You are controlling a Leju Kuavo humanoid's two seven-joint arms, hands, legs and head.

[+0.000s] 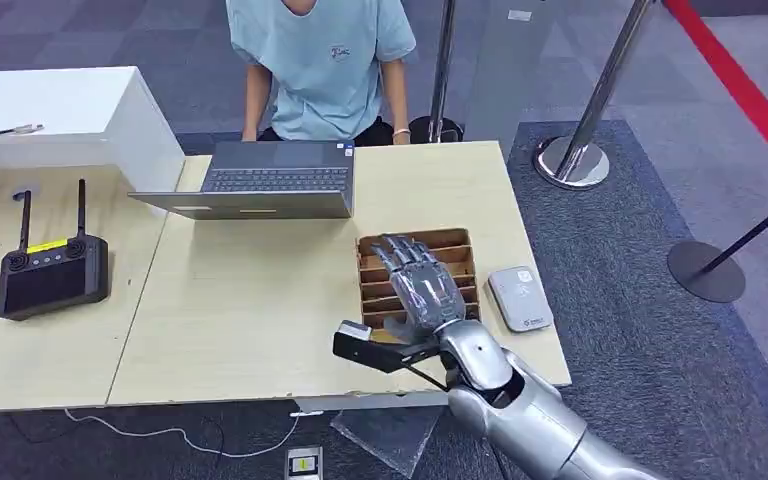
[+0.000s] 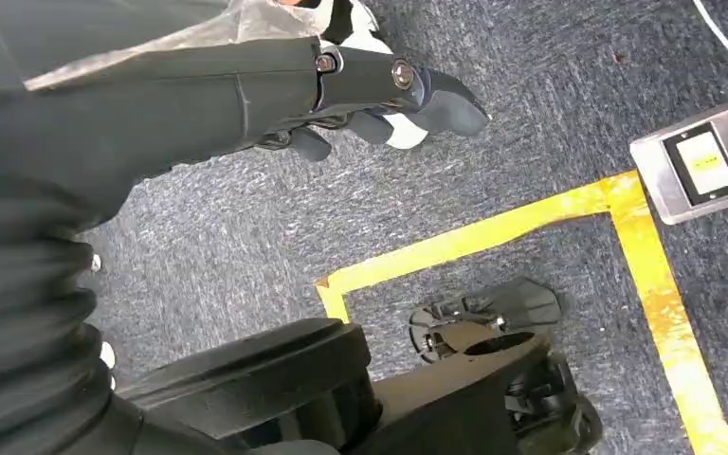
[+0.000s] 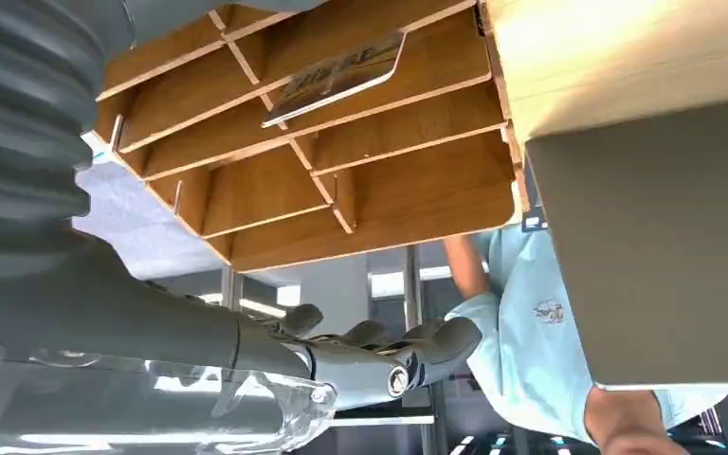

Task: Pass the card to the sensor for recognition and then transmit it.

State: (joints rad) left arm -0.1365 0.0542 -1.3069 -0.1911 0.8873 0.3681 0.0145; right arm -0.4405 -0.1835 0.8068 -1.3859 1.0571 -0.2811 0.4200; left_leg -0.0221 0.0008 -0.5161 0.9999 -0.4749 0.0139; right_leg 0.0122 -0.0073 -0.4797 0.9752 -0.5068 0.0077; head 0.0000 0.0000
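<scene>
The right hand [image 1: 418,285] hovered flat over the wooden divided tray [image 1: 457,245], fingers [image 1: 401,258] extended and slightly apart, holding nothing; in the right wrist view the same hand [image 3: 379,355] showed its fingers stretched out, clear of the tray [image 3: 389,199]; a card [image 3: 336,76] lay in one of the tray's compartments, apart from the fingers, on the far side of a divider; the white sensor [image 1: 520,297] sat on the table [image 1: 250,310] just beside the tray, to the right of the hand; a laptop [image 1: 260,180] stood beyond the hand, with a seated person [image 1: 320,60] behind it; the left hand [image 2: 370,95] hung over grey carpet [image 2: 246,227] with fingers curled in, nothing in them.
</scene>
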